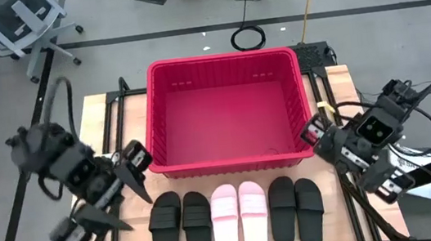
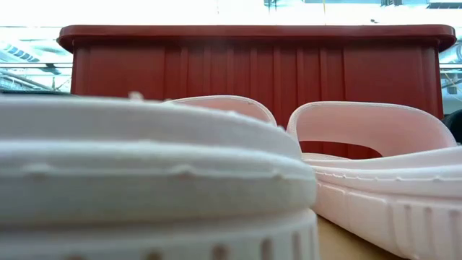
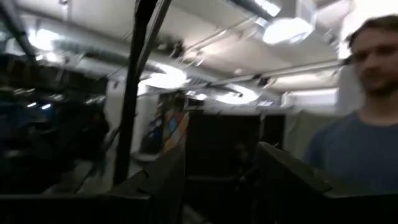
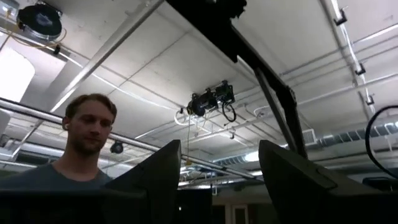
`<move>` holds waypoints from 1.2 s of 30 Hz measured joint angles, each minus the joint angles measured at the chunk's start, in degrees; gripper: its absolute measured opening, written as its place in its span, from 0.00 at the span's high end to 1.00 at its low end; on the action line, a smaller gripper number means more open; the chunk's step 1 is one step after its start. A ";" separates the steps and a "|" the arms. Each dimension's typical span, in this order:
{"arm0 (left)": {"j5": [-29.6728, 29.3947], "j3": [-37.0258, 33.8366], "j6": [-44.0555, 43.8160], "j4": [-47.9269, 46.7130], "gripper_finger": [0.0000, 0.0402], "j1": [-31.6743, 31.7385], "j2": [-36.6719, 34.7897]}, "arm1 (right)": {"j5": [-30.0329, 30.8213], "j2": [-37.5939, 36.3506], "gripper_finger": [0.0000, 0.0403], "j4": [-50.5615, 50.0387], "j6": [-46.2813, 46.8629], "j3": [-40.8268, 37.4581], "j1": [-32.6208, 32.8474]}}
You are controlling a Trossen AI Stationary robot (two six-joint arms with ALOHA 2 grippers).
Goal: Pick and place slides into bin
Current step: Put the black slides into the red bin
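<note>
The red bin (image 1: 229, 110) stands at the middle of the table and fills the back of the low view (image 2: 253, 65). Six slides lie soles down in a row before it: two black ones (image 1: 181, 228) on the left, two pale pink ones (image 1: 240, 218) in the middle, two black ones (image 1: 296, 208) on the right. The pink pair shows close up in the low view (image 2: 375, 159). My left gripper (image 1: 118, 197) is left of the row, open and empty (image 3: 221, 186). My right gripper (image 1: 352, 161) is right of the row, open and empty (image 4: 217, 180). Both wrist views look upward toward the ceiling.
A person shows in the left wrist view (image 3: 367, 124) and the right wrist view (image 4: 87, 143), beyond the table. Bare wooden table top (image 1: 96, 119) lies to the bin's left and also to its right (image 1: 339, 89). Cables and a chair are on the floor behind.
</note>
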 joint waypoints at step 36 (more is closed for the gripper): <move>-13.11 6.91 -40.59 -68.63 0.49 -17.32 18.60 | 19.52 0.68 0.49 -21.24 0.57 -0.11 -4.30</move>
